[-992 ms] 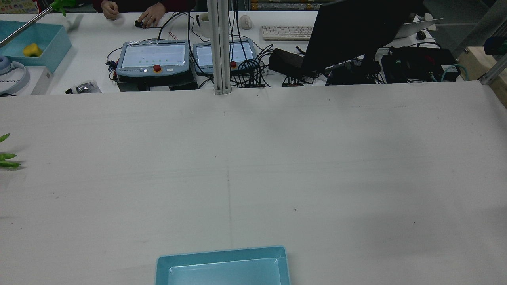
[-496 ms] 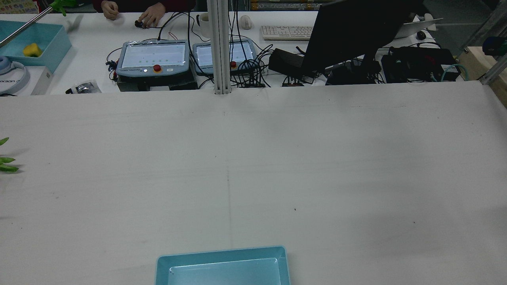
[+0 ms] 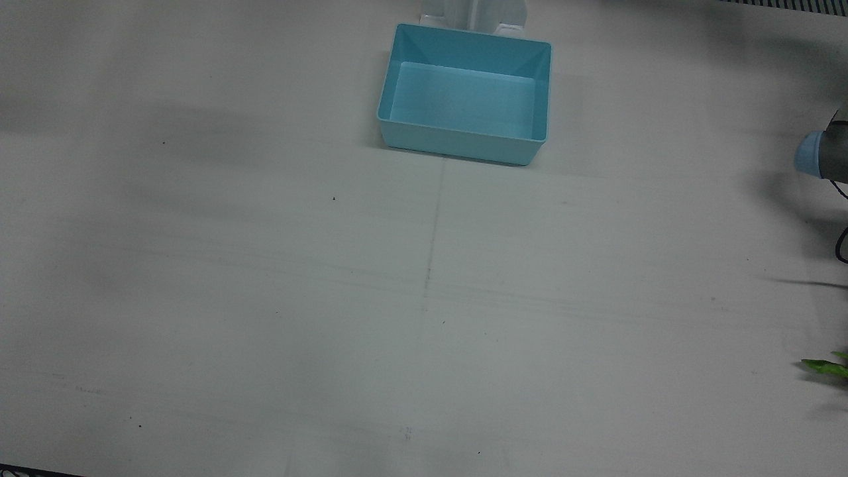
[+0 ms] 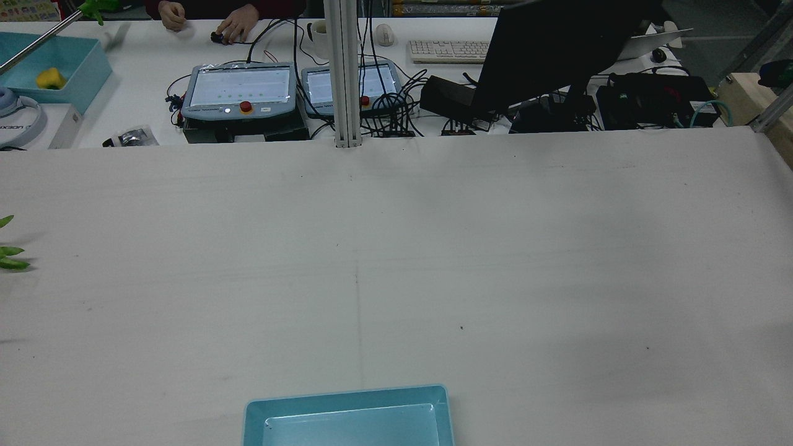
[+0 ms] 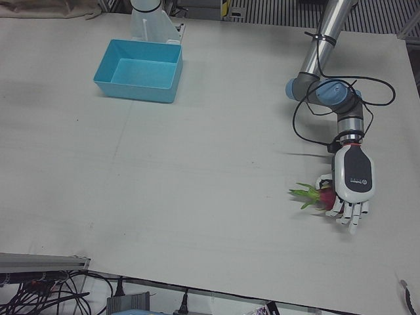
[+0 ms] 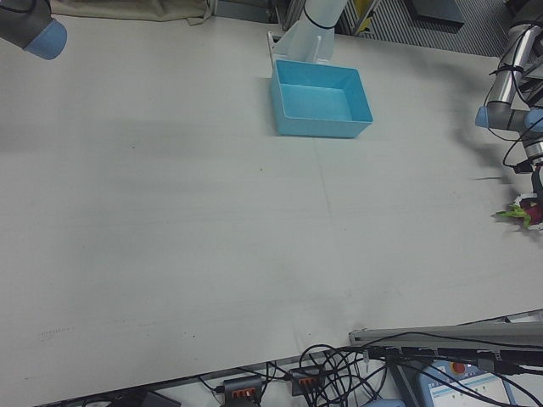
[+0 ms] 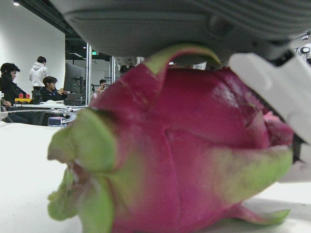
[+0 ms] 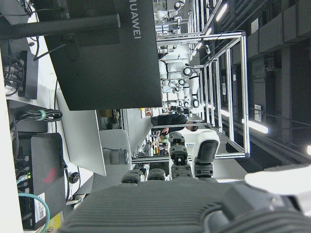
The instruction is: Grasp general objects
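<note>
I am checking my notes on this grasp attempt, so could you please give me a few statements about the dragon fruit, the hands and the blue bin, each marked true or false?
1. The left hand is over the dragon fruit. True.
2. The dragon fruit lies inside the blue bin. False: it rests on the table, far from the bin.
3. The blue bin holds nothing. True.
4. The right hand grips the fruit. False: it is away from the fruit, facing a black monitor.

Fruit (image 5: 318, 194) under left robot hand (image 5: 352, 182) (table edge)
</note>
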### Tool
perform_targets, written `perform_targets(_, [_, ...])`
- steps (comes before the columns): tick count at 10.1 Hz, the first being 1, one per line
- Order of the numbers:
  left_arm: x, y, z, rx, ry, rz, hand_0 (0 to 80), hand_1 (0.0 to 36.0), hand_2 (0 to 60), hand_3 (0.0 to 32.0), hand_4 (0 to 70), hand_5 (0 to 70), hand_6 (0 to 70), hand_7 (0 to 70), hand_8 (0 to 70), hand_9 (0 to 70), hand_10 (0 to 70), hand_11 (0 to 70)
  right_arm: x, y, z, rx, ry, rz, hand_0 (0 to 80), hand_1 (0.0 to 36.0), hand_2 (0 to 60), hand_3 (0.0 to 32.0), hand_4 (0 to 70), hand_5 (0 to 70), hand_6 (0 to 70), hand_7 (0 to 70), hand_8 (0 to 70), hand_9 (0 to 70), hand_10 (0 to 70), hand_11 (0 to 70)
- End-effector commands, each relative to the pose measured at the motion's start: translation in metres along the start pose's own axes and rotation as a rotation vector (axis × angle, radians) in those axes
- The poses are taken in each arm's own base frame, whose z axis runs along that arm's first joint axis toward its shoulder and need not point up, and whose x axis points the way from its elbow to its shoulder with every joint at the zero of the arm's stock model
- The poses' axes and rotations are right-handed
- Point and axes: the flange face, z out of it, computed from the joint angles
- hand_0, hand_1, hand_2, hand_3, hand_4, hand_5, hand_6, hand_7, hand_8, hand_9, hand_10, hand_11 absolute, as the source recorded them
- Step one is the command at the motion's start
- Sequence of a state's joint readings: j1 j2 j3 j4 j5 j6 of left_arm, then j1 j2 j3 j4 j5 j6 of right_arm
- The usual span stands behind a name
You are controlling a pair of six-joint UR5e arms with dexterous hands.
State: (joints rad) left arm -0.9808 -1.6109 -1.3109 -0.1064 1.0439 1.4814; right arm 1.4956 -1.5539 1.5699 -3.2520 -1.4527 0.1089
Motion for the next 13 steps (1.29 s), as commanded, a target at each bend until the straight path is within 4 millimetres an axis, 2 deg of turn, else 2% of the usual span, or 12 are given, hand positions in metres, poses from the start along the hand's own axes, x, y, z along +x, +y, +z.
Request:
perform_targets(1, [0.0, -0.001, 0.0, 0.024, -0.003, 0.004, 46.1, 16.0, 60.0, 0.0, 69.2, 43.2, 39.4, 53.1, 33.5, 28.5, 66.6, 70.0, 0.0, 0.0, 0.0, 0.001, 0.0, 0.0, 0.0, 0.0, 0.0, 0.0, 0.0, 0.0, 0.0, 0.0, 0.0, 0.0, 0.0, 0.0])
perform_targets(2, [0.0, -0.002, 0.0, 0.025, -0.004, 0.005, 45.6, 11.9, 60.0, 0.0, 70.0, 48.9, 48.8, 58.4, 42.8, 40.5, 70.0, 70.0, 0.0, 0.0, 0.0, 0.001, 0.0, 0.0, 0.0, 0.0, 0.0, 0.0, 0.0, 0.0, 0.0, 0.0, 0.0, 0.0, 0.0, 0.0])
perform_targets(3, [0.002, -0.001, 0.0, 0.024, -0.002, 0.002, 44.9, 10.0, 59.2, 0.0, 70.0, 51.8, 53.5, 60.3, 46.9, 45.6, 70.0, 70.0, 0.0, 0.0, 0.0, 0.001, 0.0, 0.0, 0.0, 0.0, 0.0, 0.0, 0.0, 0.0, 0.0, 0.0, 0.0, 0.0, 0.0, 0.0])
perform_targets(4, [0.002, -0.002, 0.0, 0.027, -0.003, 0.002, 42.7, 8.9, 60.0, 0.0, 70.0, 57.9, 62.3, 64.3, 51.1, 50.1, 70.0, 70.0, 0.0, 0.0, 0.0, 0.001, 0.0, 0.0, 0.0, 0.0, 0.0, 0.0, 0.0, 0.0, 0.0, 0.0, 0.0, 0.0, 0.0, 0.0])
perform_targets(5, [0.004, -0.001, 0.0, 0.027, -0.002, 0.002, 40.6, 9.4, 60.0, 0.0, 70.0, 67.9, 70.0, 67.9, 56.5, 55.7, 70.0, 70.0, 0.0, 0.0, 0.0, -0.001, 0.0, 0.0, 0.0, 0.0, 0.0, 0.0, 0.0, 0.0, 0.0, 0.0, 0.0, 0.0, 0.0, 0.0])
perform_targets(6, [0.006, -0.001, 0.0, 0.026, 0.0, 0.001, 40.9, 12.4, 60.0, 0.0, 70.0, 70.0, 70.0, 67.5, 59.6, 58.3, 70.0, 70.0, 0.0, 0.0, 0.0, -0.001, 0.0, 0.0, 0.0, 0.0, 0.0, 0.0, 0.0, 0.0, 0.0, 0.0, 0.0, 0.0, 0.0, 0.0])
perform_targets(8, [0.014, 0.001, 0.002, 0.026, 0.005, -0.004, 41.1, 19.0, 60.0, 0.0, 70.0, 70.0, 70.0, 61.6, 60.9, 58.9, 70.0, 70.0, 0.0, 0.0, 0.0, -0.001, 0.0, 0.0, 0.0, 0.0, 0.0, 0.0, 0.0, 0.0, 0.0, 0.0, 0.0, 0.0, 0.0, 0.0])
perform_targets(9, [0.028, 0.001, 0.001, 0.029, 0.008, -0.006, 41.0, 22.5, 60.0, 0.0, 70.0, 70.0, 70.0, 57.8, 61.2, 58.5, 70.0, 70.0, 0.0, 0.0, 0.0, -0.001, 0.0, 0.0, 0.0, 0.0, 0.0, 0.0, 0.0, 0.0, 0.0, 0.0, 0.0, 0.0, 0.0, 0.0])
perform_targets(11, [0.071, 0.004, 0.001, 0.025, 0.032, -0.021, 43.4, 25.7, 60.0, 0.0, 70.0, 70.0, 70.0, 54.3, 63.2, 60.7, 70.0, 70.0, 0.0, 0.0, 0.0, -0.001, 0.0, 0.0, 0.0, 0.0, 0.0, 0.0, 0.0, 0.0, 0.0, 0.0, 0.0, 0.0, 0.0, 0.0])
perform_targets(12, [0.098, 0.007, 0.0, 0.018, 0.054, -0.034, 45.8, 26.3, 60.0, 0.0, 70.0, 70.0, 70.0, 52.9, 64.4, 62.0, 70.0, 70.0, 0.0, 0.001, 0.0, -0.002, 0.0, 0.0, 0.0, 0.0, 0.0, 0.0, 0.0, 0.0, 0.0, 0.0, 0.0, 0.0, 0.0, 0.0])
perform_targets(13, [0.136, 0.012, -0.002, 0.004, 0.095, -0.062, 45.9, 26.6, 60.0, 0.0, 70.0, 70.0, 70.0, 52.1, 65.0, 62.7, 70.0, 70.0, 0.0, 0.001, 0.0, -0.002, 0.0, 0.0, 0.0, 0.0, 0.0, 0.0, 0.0, 0.0, 0.0, 0.0, 0.0, 0.0, 0.0, 0.0])
